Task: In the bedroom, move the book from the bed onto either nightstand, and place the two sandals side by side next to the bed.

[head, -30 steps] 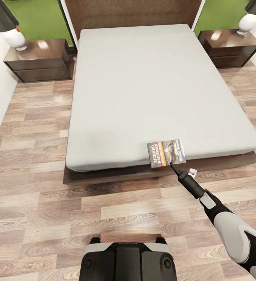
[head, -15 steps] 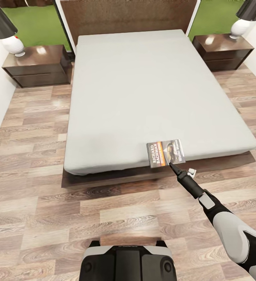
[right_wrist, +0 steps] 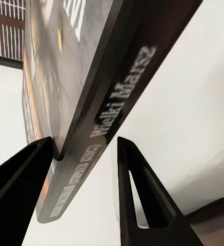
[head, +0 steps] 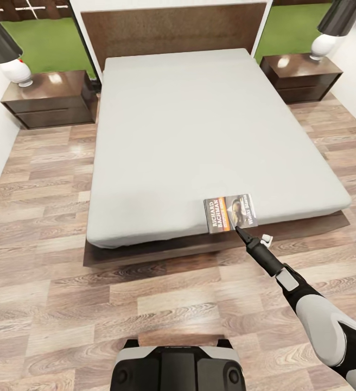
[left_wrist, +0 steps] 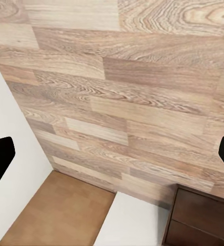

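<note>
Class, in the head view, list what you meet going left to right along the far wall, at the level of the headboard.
Left lamp → left nightstand → headboard → right nightstand → right lamp.

Book (head: 231, 213): thin dark paperback, orange band, white "RICHARD" lettering, at bed's (head: 210, 130) foot edge, right gripper (head: 237, 230) tip at its near edge. Nightstands (head: 50, 99) (head: 300, 76) far beyond, flanking headboard.

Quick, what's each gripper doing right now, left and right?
Left gripper: open, holding nothing.
Right gripper: fingers straddle the book, apparently gripping it.
</note>
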Tool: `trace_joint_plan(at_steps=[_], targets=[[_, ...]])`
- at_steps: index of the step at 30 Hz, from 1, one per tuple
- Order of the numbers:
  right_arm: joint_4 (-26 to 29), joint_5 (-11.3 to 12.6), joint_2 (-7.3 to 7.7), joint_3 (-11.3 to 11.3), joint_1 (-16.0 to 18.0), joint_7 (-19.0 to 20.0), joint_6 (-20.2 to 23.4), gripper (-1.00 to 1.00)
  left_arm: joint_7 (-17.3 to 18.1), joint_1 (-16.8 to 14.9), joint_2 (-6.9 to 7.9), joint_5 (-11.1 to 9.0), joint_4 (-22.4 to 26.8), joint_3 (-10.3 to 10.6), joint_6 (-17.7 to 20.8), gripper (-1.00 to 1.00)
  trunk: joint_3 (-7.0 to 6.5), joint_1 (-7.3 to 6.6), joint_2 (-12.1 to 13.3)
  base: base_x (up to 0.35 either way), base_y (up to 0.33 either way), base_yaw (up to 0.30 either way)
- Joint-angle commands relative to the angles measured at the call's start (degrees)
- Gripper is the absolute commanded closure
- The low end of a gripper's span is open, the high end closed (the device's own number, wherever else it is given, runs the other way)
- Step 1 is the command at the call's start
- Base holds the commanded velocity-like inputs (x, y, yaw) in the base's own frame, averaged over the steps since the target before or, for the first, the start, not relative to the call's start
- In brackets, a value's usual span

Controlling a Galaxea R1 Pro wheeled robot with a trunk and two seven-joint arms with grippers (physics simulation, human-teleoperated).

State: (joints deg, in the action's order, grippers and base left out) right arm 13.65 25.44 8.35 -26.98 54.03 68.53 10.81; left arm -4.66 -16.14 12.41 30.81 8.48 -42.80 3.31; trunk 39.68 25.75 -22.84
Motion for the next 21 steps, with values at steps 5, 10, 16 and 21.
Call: trace_joint_plan(at_steps=[5,10,16,21], targets=[[-0.09,0.52,0.01,0.10,0.03,0.12,0.52,1.00,-0.09,0.10,-0.01,0.38,0.04,-0.18,0.21,-1.00,-0.40,0.03,-0.08,0.000,0.000,-0.065],[-0.06,0.54,0.03,0.09,0.03,0.12,0.50,1.00,-0.09,0.13,-0.07,0.42,0.04,-0.18,0.05,-1.00,-0.85,0.03,-0.08,0.000,0.000,-0.065],[-0.09,0.54,0.01,0.09,0.03,0.12,0.46,1.00,-0.13,0.21,-0.10,0.47,0.04,-0.18,-0.47,-1.00,-1.39,0.03,-0.08,0.000,0.000,-0.065],[-0.11,0.50,0.01,0.09,0.03,0.12,0.45,1.00,-0.16,0.29,-0.10,0.53,0.04,-0.18,-0.62,-1.00,-1.84,0.03,-0.08,0.000,0.000,-0.065]])
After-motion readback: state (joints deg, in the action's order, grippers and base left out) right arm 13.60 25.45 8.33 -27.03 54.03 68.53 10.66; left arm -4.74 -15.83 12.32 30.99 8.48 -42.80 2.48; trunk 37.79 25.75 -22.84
